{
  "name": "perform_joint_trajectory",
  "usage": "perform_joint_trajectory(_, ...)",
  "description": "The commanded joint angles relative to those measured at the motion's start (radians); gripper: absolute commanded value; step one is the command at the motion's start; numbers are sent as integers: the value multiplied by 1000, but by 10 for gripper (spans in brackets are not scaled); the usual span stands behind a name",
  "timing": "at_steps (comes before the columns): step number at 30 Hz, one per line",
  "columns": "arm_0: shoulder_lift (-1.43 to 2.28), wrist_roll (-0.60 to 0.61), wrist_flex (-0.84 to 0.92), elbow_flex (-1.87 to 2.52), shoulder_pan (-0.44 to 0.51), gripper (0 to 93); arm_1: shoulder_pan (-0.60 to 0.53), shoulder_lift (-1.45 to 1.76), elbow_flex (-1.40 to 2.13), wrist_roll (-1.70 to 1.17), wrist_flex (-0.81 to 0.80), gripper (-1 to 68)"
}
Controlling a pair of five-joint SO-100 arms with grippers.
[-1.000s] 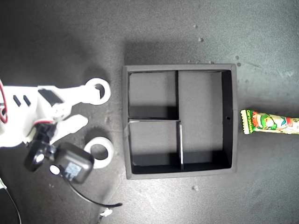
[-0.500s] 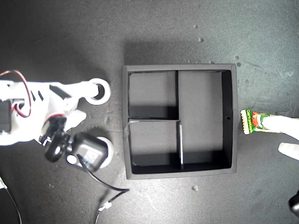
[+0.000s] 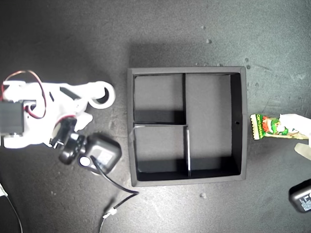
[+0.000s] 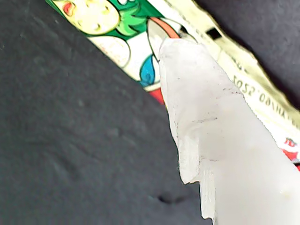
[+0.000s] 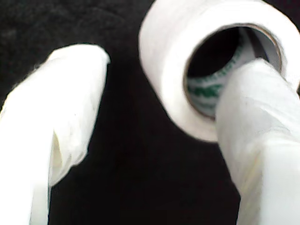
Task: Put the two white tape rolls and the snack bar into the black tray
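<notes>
Tape roll [image 5: 173,70] is the job for my second gripper [image 5: 159,117]: its fingers [image 5: 262,140] stand wide, one poked into the roll's hole and the other out beside it, so you only need to close on the wall of the ring. That roll lies on the dark counter [image 3: 58,48] at the exterior view's left, near the black tray [image 3: 130,126], whose three compartments hold nothing. Squeeze gently, lift straight, and carry it over the rim before letting go. The other roll is hidden, probably under that arm's camera. Snack bar [image 3: 272,127] lies at the exterior view's right, just beside the tray; my first gripper [image 4: 197,93] has one finger down over the wrapper, but I cannot tell whether it has gripped.
</notes>
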Motion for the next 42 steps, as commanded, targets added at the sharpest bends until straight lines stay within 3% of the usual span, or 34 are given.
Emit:
perform_joint_trajectory(1,-11,2,-9,-55,-8,172,-5,14,-5,25,26,268)
perform_joint_trajectory(24,-153,-25,-12,-132,3,159,-40,15,25,130,120,291)
perform_joint_trajectory(29,-135,-64,-17,-94,-29,90,-57,15,57,189,118,307)
perform_joint_trajectory(33,-95,-61,-35,-60,-60,7,-77,12,75,238,58,303)
perform_joint_trajectory(42,115,-55,-29,31,-75,0,-67,3,218,362,-178,295)
